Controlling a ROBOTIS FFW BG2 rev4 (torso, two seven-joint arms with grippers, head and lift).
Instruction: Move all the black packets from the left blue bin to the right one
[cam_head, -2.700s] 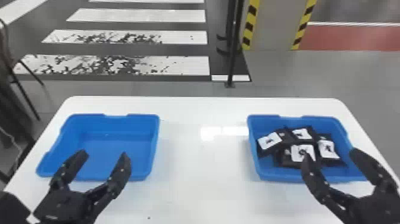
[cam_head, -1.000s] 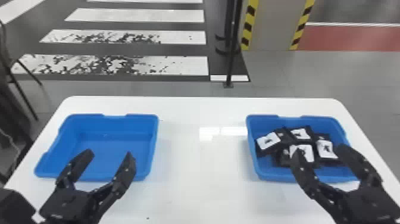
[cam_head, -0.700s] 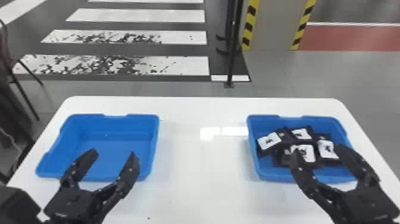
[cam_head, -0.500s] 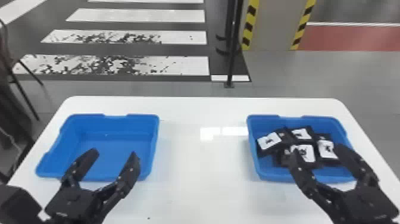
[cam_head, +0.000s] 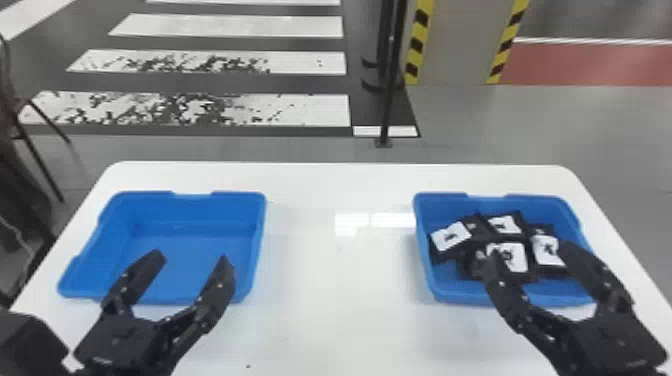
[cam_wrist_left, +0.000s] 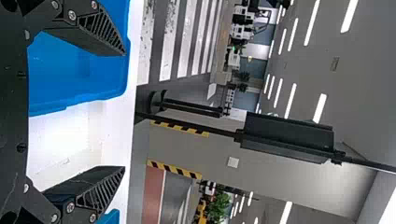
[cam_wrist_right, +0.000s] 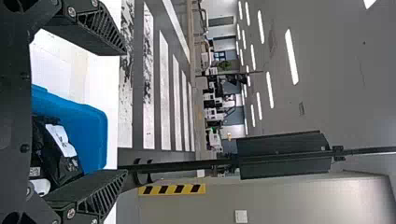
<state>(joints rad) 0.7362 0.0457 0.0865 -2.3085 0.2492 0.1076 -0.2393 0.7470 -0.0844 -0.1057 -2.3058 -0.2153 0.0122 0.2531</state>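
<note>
In the head view my left gripper (cam_head: 192, 259) is open with nothing between its fingers, over the near side of the left blue bin (cam_head: 180, 239), whose inside is bare. The right blue bin (cam_head: 505, 295) holds several black packets (cam_head: 451, 236) with white labels, lying overlapped. My right gripper (cam_head: 527, 249) stands open above that bin's near part, its fingers hiding bits of packets and grasping none. The left wrist view shows the left gripper (cam_wrist_left: 125, 111) spread wide beside the left bin (cam_wrist_left: 105, 74). In the right wrist view the right gripper (cam_wrist_right: 127, 112) is spread too, with packets (cam_wrist_right: 60, 149) lying beyond it.
Both bins rest on a white table (cam_head: 340, 310), one at each side with bare tabletop between. Behind the table a thin black post (cam_head: 392, 75) stands on the floor, and a chair (cam_head: 30, 115) is at the far left.
Over the last seconds both grippers have moved slightly toward each other. The packets lie as before. Both grippers look nearly still since half a second ago.
</note>
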